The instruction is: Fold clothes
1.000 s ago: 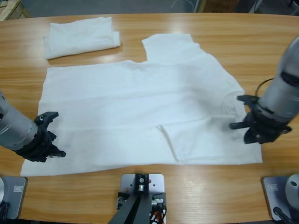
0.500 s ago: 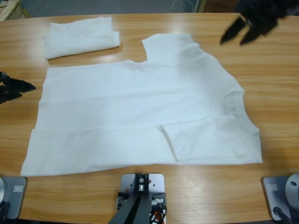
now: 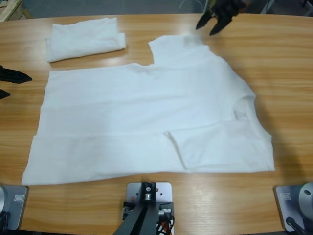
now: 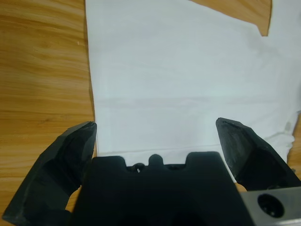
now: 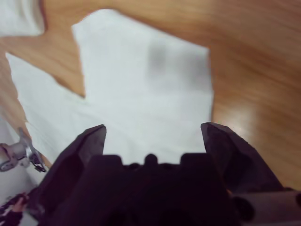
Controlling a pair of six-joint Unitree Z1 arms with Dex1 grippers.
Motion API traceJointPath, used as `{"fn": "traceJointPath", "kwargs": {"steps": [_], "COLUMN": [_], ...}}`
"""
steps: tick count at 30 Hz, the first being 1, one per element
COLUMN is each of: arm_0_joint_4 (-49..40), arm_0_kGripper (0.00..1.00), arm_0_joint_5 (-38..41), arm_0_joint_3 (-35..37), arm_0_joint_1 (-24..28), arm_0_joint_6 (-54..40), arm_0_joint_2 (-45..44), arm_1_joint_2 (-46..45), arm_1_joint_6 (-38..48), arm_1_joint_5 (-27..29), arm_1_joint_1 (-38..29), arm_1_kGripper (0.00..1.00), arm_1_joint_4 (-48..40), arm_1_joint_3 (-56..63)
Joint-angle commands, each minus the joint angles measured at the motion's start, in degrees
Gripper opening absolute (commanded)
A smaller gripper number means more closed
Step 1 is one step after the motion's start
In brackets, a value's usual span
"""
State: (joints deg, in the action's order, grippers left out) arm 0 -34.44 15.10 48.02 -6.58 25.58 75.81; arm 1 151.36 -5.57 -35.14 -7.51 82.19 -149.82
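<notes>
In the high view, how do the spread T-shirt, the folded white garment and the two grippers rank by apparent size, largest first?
1. The spread T-shirt, by far the largest.
2. The folded white garment.
3. The right gripper and left gripper: both small and cut by the picture's edge, so they cannot be ranked against each other.

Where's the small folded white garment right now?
In the high view, the small folded white cotton garment lies at the table's far left, just beyond the large spread white T-shirt.
</notes>
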Motion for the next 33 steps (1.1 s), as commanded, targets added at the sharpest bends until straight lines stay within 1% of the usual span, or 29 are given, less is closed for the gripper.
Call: {"fn": "traceJointPath", "kwargs": {"steps": [1,5,9,10,11,12,13,14,15,17,18,23,27,30,33], "arm_0_joint_4": [-0.1,-0.1,0.2,0.4,0.5,0.8,1.1,1.3,1.5,1.8,1.8,2.8,3.0,3.0,3.9], "arm_0_kGripper": [1.0,1.0,1.0,1.0,1.0,1.0,1.0,1.0,1.0,1.0,1.0,1.0,1.0,1.0,1.0], "arm_0_joint_5": [1.2,1.4,1.7,1.9,2.0,2.2,2.3,2.5,2.8,3.4,3.4,4.0,4.1,4.1,4.3], "arm_0_joint_3": [-1.5,-1.5,-2.0,-2.1,-2.1,-2.0,-2.0,-2.0,-2.0,-2.3,-2.5,-3.4,-3.8,-4.2,-5.0], "arm_0_joint_1": [0.4,0.4,0.4,0.4,0.4,0.4,0.4,0.1,-0.1,-0.4,-0.4,-0.4,-0.9,-0.9,-0.9], "arm_0_joint_6": [-0.7,-0.7,-0.9,-0.9,-0.9,-0.9,-0.9,-0.9,-0.9,-0.9,-0.9,-0.9,-0.9,-0.9,-0.4], "arm_0_joint_2": [1.4,1.7,2.8,3.1,3.4,3.7,4.1,4.4,4.6,4.8,4.7,4.8,4.3,3.3,3.3], "arm_1_joint_2": [10.6,12.6,14.4,14.5,14.3,13.8,13.5,13.5,13.6,13.6,13.5,12.0,10.7,8.3,4.1], "arm_1_joint_6": [-1.6,-3.1,-3.8,-4.0,-4.1,-4.6,-5.0,-5.4,-5.8,-7.8,-8.8,-9.4,-9.4,-10.1,-10.5], "arm_1_joint_5": [-2.8,-3.5,-5.8,-5.9,-5.7,-5.3,-5.0,-4.6,-4.6,-3.9,-3.3,-0.1,2.6,3.7,2.5], "arm_1_joint_1": [0.6,0.2,-0.1,-0.4,-0.6,-0.7,-0.7,-0.6,-0.5,-0.2,0.1,1.8,1.9,1.9,1.9], "arm_1_kGripper": [0.839,0.838,0.834,0.804,0.676,0.496,0.411,0.399,0.336,0.029,0.0,0.0,0.0,0.0,0.0], "arm_1_joint_4": [0.3,-0.5,-1.2,-1.0,-0.5,0.1,0.3,0.3,0.3,0.4,0.5,2.4,3.8,5.2,5.4], "arm_1_joint_3": [-12.1,-15.2,-16.0,-16.0,-15.9,-15.9,-15.7,-15.6,-15.5,-15.4,-15.3,-14.8,-15.0,-15.0,-14.8]}}
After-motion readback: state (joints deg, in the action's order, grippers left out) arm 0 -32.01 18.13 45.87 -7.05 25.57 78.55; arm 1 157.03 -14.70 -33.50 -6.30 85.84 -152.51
